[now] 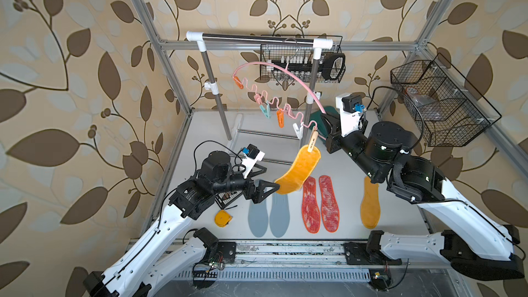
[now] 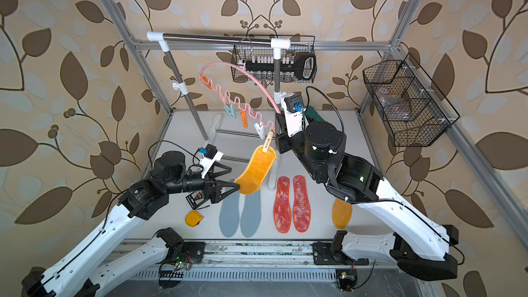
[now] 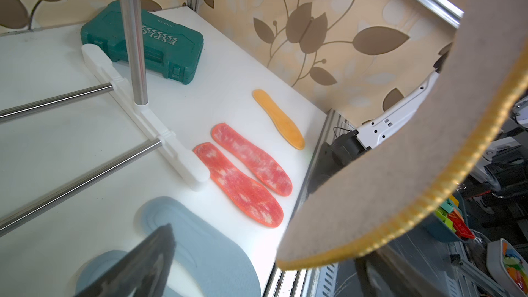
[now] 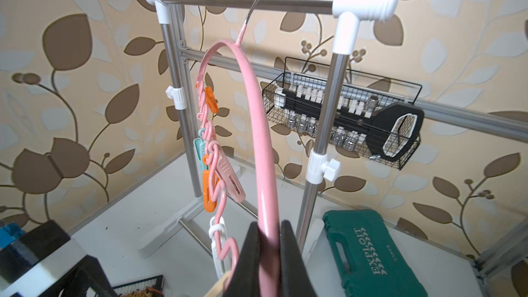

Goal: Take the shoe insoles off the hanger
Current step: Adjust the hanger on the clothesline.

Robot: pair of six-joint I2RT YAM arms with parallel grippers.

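The left gripper (image 1: 272,179), jaws apart, sits at the lower end of 1 hanging yellow insole (image 1: 298,172), pegged by 1 wooden clip (image 1: 313,140) to 1 hanger (image 1: 288,74). Near the desk's (image 1: 205,132) front edge lie 2 blue-grey insoles (image 1: 258,218), 2 red insoles (image 1: 311,205) and 1 flat yellow insole (image 1: 370,207); on the desk behind them stand a rack and a green case. The right gripper (image 4: 270,224) is clamped on the hanger's arc.

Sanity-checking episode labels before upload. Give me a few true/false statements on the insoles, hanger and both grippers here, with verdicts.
1. Two blue-grey insoles, two red-orange insoles and one yellow insole lie on the table. True.
2. A black binder clip holds the hanging yellow insole. False: a wooden peg holds it.
3. The right gripper is shut on the pink hanger. True.
4. The left gripper clamps the hanging yellow insole. False: its jaws are open, with the insole's lower end beside them.
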